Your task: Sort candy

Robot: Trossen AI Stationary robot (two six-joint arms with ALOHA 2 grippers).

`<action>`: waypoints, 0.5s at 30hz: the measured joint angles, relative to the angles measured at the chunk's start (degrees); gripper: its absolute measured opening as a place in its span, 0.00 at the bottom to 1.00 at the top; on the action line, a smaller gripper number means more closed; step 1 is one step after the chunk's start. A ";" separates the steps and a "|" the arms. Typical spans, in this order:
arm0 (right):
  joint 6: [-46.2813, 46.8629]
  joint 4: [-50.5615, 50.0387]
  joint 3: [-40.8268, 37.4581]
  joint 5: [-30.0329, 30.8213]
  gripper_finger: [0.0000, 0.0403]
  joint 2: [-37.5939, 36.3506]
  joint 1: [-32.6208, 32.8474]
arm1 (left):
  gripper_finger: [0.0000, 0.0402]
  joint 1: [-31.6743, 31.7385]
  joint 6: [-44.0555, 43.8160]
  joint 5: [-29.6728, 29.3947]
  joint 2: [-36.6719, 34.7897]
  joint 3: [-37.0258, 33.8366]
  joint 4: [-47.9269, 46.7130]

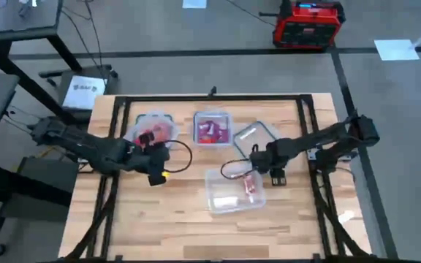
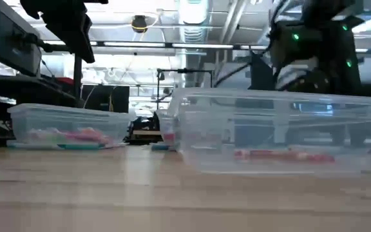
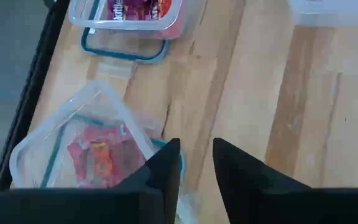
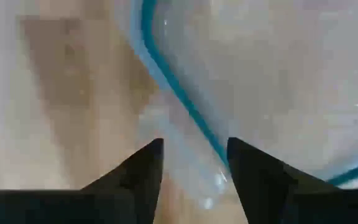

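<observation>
While its two dark, wedge-shaped fingers stand slightly apart with nothing between them, the left gripper [image 3: 196, 163] hangs above the rim of a clear plastic tub [image 3: 61, 134] at the table's far left. That tub is thin-walled, glossy and round-cornered, and it holds a heap of red candy [image 3: 101, 158] in crinkled shiny wrappers.

Across the table, the right gripper [image 4: 194, 163] has its fingers spread on either side of the teal-edged rim of a flat clear lid [image 4: 278, 81], a sheet of cloudy, smooth plastic; whether the fingers touch the rim cannot be told.

From above, three transparent rectangular tubs and a separate flat lid sit on the pale, striped wooden table [image 1: 174, 219]. The far middle tub [image 1: 212, 129] holds magenta and red candy [image 1: 210, 131]. A near tub [image 1: 229, 193] carries a few pink-red wrapped pieces [image 1: 253, 187] along its right side. Beside the right gripper, the flat lid looks bare.
</observation>
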 joint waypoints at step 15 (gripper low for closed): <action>7.61 -5.90 3.54 3.80 0.41 1.11 10.91 | 0.20 0.02 1.11 0.00 0.00 0.00 -0.03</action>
